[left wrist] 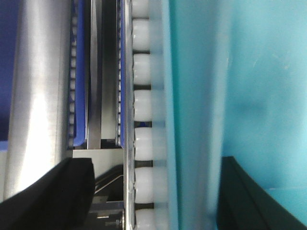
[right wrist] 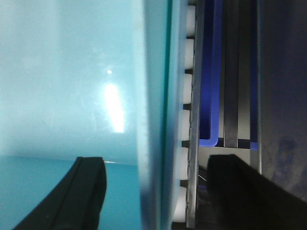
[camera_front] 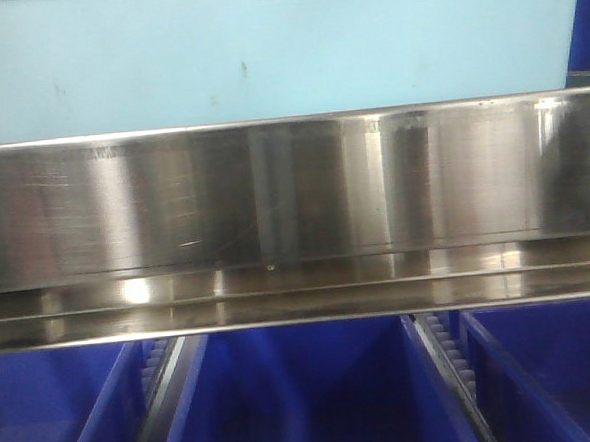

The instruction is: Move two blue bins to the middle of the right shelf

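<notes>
In the front view we see a pale blue bin (camera_front: 264, 43) filling the top of the frame. Its lower edge sits just above a broad steel rail (camera_front: 273, 192) that runs the full width of the shelf. Below the rail three dark blue bins (camera_front: 306, 401) stand side by side, with narrow roller tracks between them. In the left wrist view, the left gripper (left wrist: 148, 165) is spread wide. One black finger (left wrist: 48, 196) sits on the outer side, near the steel post, and the other is over the bin's pale wall (left wrist: 230, 72). A row of white rollers (left wrist: 144, 105) and the bin's edge lie between the two fingers. We cannot tell whether either finger touches the bin. In the right wrist view, the right gripper (right wrist: 156, 160) is spread in the same way. One finger (right wrist: 72, 196) is over the pale bin wall and the other lies beyond the rollers (right wrist: 188, 86), in front of the dark track. Here too the bin's edge lies between the fingers. The pictures do not show contact.
</notes>
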You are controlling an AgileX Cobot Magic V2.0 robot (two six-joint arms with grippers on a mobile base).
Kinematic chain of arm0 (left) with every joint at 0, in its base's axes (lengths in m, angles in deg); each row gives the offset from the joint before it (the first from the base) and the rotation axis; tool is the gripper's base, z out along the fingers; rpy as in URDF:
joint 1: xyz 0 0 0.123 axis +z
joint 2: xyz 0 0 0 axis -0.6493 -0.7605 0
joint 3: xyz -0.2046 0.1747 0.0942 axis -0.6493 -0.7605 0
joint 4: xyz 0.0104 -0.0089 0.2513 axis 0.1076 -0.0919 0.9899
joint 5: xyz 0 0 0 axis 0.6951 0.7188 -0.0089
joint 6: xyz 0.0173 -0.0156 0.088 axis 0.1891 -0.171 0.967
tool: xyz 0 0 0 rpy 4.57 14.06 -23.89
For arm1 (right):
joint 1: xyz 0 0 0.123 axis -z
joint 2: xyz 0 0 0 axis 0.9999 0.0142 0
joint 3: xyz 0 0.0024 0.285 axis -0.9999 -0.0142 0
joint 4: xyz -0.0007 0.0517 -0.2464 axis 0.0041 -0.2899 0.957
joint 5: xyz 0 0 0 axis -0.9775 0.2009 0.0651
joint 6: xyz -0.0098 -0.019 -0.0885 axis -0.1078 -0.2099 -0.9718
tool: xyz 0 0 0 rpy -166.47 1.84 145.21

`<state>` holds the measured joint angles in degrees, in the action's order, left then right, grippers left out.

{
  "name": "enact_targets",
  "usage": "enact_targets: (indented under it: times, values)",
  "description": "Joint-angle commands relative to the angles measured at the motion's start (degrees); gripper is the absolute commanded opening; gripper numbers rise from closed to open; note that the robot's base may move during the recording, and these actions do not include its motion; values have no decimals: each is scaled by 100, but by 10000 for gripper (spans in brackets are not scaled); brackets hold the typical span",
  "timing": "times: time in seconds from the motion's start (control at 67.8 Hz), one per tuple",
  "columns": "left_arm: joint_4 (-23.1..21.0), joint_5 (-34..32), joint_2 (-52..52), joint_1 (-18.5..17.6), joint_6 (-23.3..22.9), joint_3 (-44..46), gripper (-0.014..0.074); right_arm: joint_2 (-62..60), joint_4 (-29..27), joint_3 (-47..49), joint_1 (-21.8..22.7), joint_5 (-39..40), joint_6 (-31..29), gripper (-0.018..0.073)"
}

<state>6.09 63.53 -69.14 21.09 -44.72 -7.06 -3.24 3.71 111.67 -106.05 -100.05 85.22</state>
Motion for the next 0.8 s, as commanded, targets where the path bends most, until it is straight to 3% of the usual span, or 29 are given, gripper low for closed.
enact_targets:
  times: [0.0,0.192,0.428,0.501,0.649,0.752,0.781]
  values:
    - [-61,-21,66,18,-73,-16,389,17,16,-6,15,49,-8,340]
    - [-217,-21,66,18,-86,-16,389,32,16,-20,15,49,-8,322]
    - [-673,-64,-162,18,-67,-16,368,32,16,-73,15,49,-8,172]
    - [-741,-175,-172,18,-67,-16,298,32,16,-73,15,49,-8,92]
    - [-754,-202,-172,18,-67,-16,47,32,16,-73,15,49,-30,-168]
    - [-754,-165,-172,18,-44,-16,-113,32,6,-73,15,49,-43,-165]
    - [-754,-137,-172,18,-44,-16,-110,32,6,-73,15,49,-54,-165]
